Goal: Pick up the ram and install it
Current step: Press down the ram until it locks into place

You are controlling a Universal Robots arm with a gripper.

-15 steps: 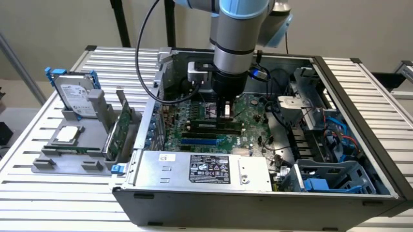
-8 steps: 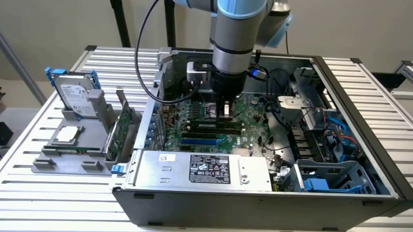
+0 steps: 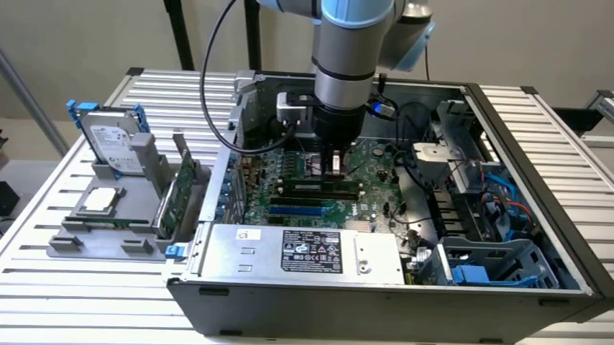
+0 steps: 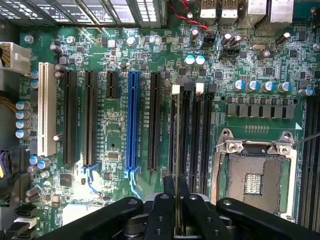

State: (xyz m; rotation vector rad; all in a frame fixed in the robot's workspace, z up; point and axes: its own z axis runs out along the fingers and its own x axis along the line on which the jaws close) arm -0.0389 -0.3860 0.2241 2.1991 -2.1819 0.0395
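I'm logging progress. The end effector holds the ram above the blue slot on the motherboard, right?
Not quite. The end effector holds the ram on the motherboard, but it is above a black memory slot near the CPU socket. The blue slot lies apart from it. The wrist view shows this.

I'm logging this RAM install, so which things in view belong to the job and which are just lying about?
In the job: thin green ram stick, edge-on between the fingers; gripper; black memory slots; green motherboard.
Lying about: silver boxy hard drive; green expansion card; grey power supply box.
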